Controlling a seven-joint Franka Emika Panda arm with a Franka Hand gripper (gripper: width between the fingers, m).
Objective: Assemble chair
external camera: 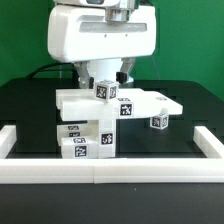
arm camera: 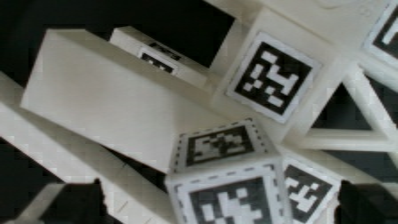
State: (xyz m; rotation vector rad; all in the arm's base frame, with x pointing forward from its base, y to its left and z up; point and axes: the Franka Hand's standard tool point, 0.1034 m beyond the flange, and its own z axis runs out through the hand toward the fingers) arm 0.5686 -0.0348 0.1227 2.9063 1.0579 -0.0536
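Chair parts (external camera: 120, 108), white blocky plastic with black-and-white square tags, sit clustered mid black worktop (external camera: 30, 105), directly under the arm. Two-finger gripper (external camera: 105, 75) is spread wide, one jaw on either side above a small white tagged cube (external camera: 107, 90) at its 6 o'clock. Nothing is grasped; can't tell if a finger touches the cube. Big glossy white robot arm (external camera: 100, 35) comes down from 12 o'clock, wrist vertical, fingers pointing at the parts.

The cube sits on top of a flat white slab (external camera: 145, 100). A second small tagged cube (external camera: 158, 122) is at the slab's 4 o'clock edge. Stacked notched white blocks (external camera: 85, 140) are at the slab's 7 o'clock, touching it.

Wrist view shows the cube (arm camera: 231, 185) close up with two tagged faces, slab (arm camera: 107, 100) behind. Long plain white border rails (external camera: 110, 172) edge the worktop at 3, 6 and 9 o'clock.
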